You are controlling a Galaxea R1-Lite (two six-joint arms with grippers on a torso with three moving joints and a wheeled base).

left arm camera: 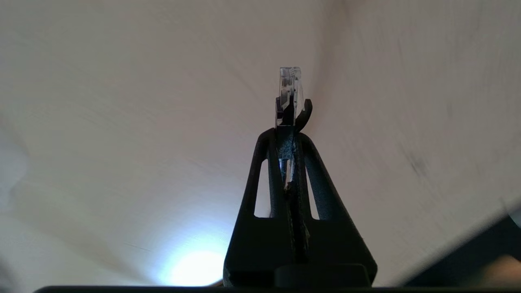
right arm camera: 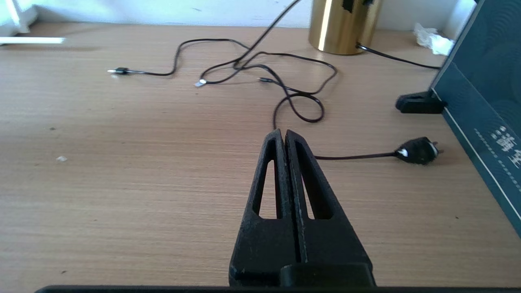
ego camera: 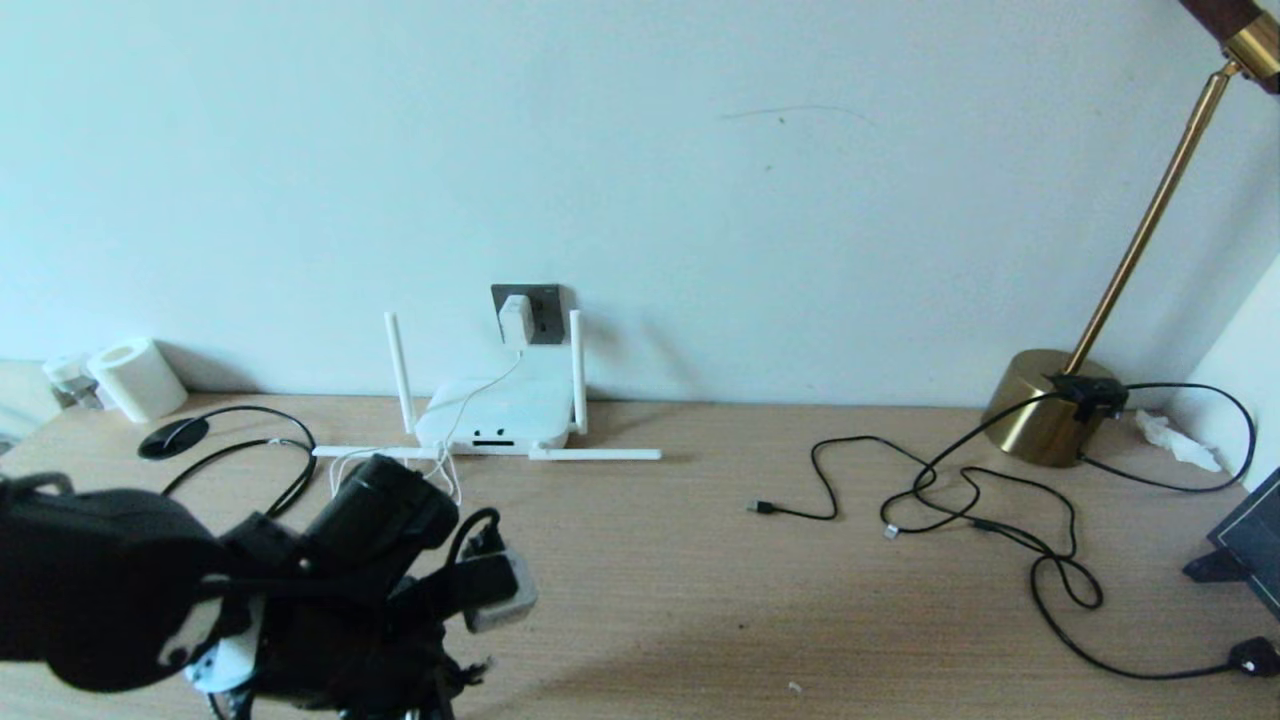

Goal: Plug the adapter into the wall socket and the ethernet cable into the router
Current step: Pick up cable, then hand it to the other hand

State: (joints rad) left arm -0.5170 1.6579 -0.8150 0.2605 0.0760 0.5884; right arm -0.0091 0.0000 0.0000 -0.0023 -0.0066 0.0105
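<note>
Adapter (ego camera: pixel 516 318) in wall socket (ego camera: pixel 541 308) above router (ego camera: pixel 495 412)

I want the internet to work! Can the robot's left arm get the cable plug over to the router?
Probably yes. The left gripper holds the ethernet cable plug, and the router sits just beyond on the desk, its front ports unblocked.

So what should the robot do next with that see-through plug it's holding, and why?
Probably carry it toward the router and line it up with the dark ports. The left end effector is shut on the ethernet cable, clear plug pointing out, well away from the router. The adapter already sits in the wall socket, so only this step looks left.
</note>
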